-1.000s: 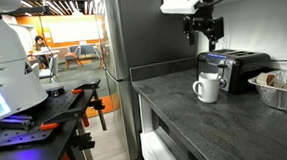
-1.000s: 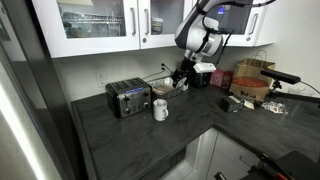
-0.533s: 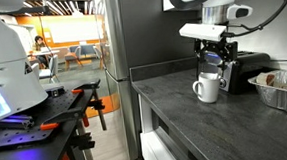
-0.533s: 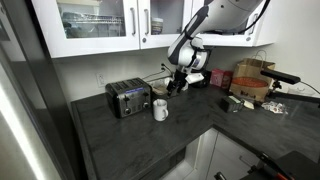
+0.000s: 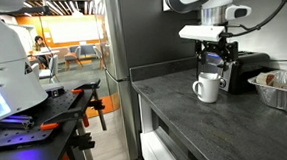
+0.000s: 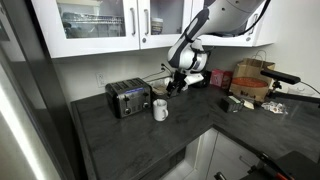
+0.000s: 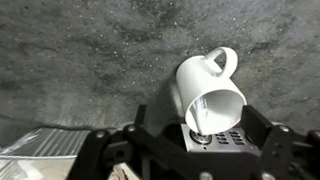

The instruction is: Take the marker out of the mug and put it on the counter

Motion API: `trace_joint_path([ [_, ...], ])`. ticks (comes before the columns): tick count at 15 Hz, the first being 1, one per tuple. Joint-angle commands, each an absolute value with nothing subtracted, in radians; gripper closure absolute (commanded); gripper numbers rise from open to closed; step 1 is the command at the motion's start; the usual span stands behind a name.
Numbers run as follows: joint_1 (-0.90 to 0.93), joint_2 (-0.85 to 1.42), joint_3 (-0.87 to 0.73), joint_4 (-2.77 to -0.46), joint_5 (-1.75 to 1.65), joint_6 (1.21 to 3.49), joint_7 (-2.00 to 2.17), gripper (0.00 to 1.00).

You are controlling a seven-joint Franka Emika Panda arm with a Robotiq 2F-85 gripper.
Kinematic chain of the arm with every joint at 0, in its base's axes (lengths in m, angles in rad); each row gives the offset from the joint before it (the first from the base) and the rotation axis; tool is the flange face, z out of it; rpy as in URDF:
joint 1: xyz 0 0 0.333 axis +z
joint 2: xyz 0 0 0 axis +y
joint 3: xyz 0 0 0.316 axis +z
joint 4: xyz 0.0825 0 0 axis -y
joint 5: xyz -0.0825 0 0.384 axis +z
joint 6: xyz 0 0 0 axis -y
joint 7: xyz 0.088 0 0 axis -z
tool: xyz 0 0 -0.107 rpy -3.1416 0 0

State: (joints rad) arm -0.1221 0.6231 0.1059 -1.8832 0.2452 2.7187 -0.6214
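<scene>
The white mug (image 5: 207, 87) stands upright on the dark grey counter (image 5: 170, 100), in front of the toaster. It also shows in an exterior view (image 6: 160, 109). In the wrist view the mug (image 7: 205, 85) lies near the middle, handle at the top, its mouth facing me. My gripper (image 5: 214, 58) hangs some way above the mug's rim and is open. In the wrist view its fingers (image 7: 262, 128) stand apart on either side of the mug's mouth. The red marker does not show clearly in any view; only a pale streak shows inside the mug.
A black-and-silver toaster (image 5: 239, 69) stands right behind the mug, and its buttons show in the wrist view (image 7: 225, 138). A foil tray (image 5: 286, 87) lies beside it. Boxes (image 6: 250, 80) stand further along the counter. A workbench with orange clamps (image 5: 46, 121) stands beyond the counter's end.
A second ago my gripper was higher and away from the mug; it has come down over the mug. It has moved only a little in the last half second.
</scene>
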Motion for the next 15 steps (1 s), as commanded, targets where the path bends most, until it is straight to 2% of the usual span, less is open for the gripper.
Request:
trace_joint_path([
  [1,-0.089,0.633,0.099,-1.893,0.141,2.783,-0.483,0.0],
  [2,-0.071,0.638,0.093,-1.887,0.109,2.786,-0.446,0.04],
  [3,-0.061,0.642,0.093,-1.879,0.085,2.778,-0.418,0.14],
  [6,-0.036,0.67,0.103,-1.837,0.039,2.755,-0.351,0.32],
  [7,-0.023,0.68,0.097,-1.82,0.029,2.746,-0.33,0.33],
  [8,-0.017,0.694,0.098,-1.801,0.022,2.74,-0.315,0.4],
  [9,-0.013,0.712,0.1,-1.777,0.017,2.733,-0.304,0.37],
  [11,-0.014,0.748,0.105,-1.734,0.02,2.735,-0.292,0.43],
  [14,-0.016,0.803,0.111,-1.668,0.024,2.733,-0.283,0.4],
  [15,-0.016,0.82,0.111,-1.647,0.025,2.727,-0.279,0.44],
])
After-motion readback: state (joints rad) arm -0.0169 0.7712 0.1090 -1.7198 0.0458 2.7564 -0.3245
